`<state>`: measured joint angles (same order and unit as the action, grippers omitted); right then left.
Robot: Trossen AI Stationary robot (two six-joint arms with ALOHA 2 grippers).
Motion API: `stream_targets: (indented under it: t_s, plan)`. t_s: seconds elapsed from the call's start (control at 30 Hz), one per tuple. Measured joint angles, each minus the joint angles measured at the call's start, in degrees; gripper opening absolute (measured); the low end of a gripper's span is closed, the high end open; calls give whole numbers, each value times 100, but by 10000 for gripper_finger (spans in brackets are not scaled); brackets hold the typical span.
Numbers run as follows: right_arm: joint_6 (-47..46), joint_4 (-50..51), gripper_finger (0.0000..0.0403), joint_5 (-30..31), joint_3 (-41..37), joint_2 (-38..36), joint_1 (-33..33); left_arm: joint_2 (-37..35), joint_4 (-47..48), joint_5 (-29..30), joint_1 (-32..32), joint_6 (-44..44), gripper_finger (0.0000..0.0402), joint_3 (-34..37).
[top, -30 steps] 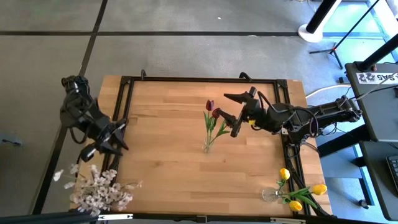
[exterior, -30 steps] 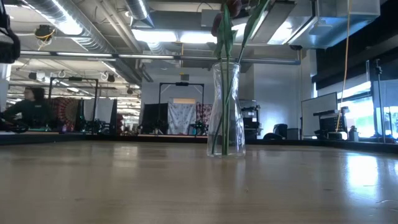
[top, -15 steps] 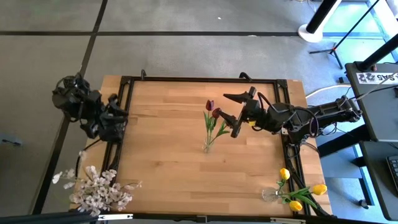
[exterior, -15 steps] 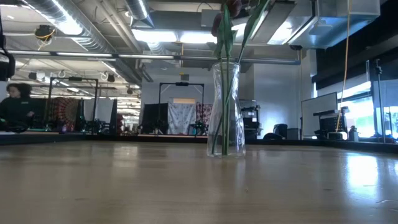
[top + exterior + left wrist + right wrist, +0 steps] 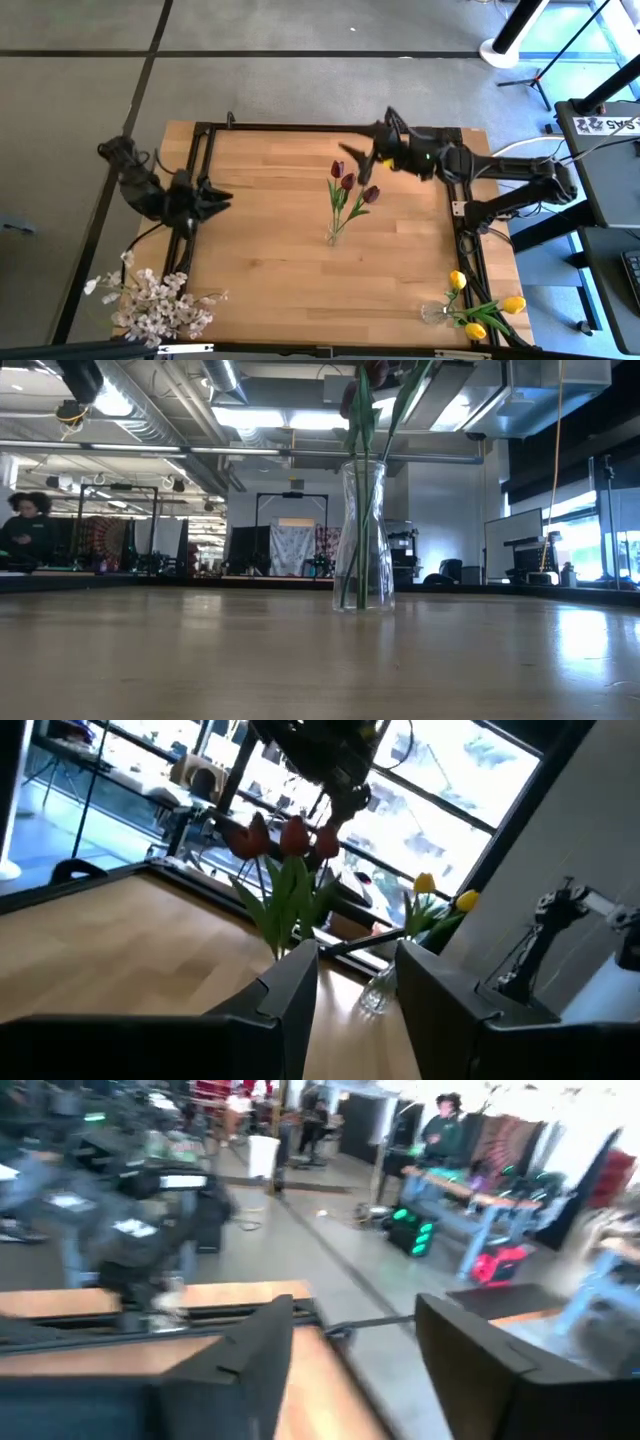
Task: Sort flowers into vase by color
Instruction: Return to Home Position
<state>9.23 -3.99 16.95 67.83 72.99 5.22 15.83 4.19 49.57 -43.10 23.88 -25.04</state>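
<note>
Sorting looks done to us: red tulips (image 5: 346, 186) mid counter (image 5: 260, 260), yellow tulips (image 5: 482, 316) at 5 o'clock, white sprays (image 5: 152, 306) at 7. Our left tool (image 5: 213, 195) at 9 and right tool (image 5: 353, 160) at 12 are part open, empty.

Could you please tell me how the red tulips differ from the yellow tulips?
Colour: the red tulips are dark red, the yellow tulips bright yellow. Place: the red tulips stand at the middle of the table, the yellow tulips at a corner on the right arm's side. Spread: the red heads cluster closely; the yellow heads fan wider. Both have green stems and a clear glass vase: the middle vase, the corner vase.
</note>
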Motion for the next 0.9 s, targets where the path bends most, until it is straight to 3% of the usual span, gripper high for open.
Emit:
stream_targets:
  t_s: [0.2, 0.4, 0.53, 0.67, 0.8, 0.9]
  plan:
    - [958, -30, 116, -517, -11, -210, 611, 428, -490, -657, 1240, 427, 132, 500]
    - [1360, -15, 11, -1141, -669, -893, 1142, 1098, -533, -2116, 3033, 698, 107, 539]
    - [1368, -15, 20, -1973, -1325, -1714, 1386, 1078, -573, -3081, 3962, 672, 77, 541]
    - [1345, -18, 13, -2662, -1992, -2609, 1389, 762, -557, -3237, 4462, 578, 45, 541]
    - [1264, 119, 5, -2586, -2385, -3341, 1394, 445, -337, -3124, 4608, 618, 20, 541]
    - [1388, 1003, 19, -2327, -2457, -3790, 1394, 375, -337, -3017, 4610, 571, 11, 541]
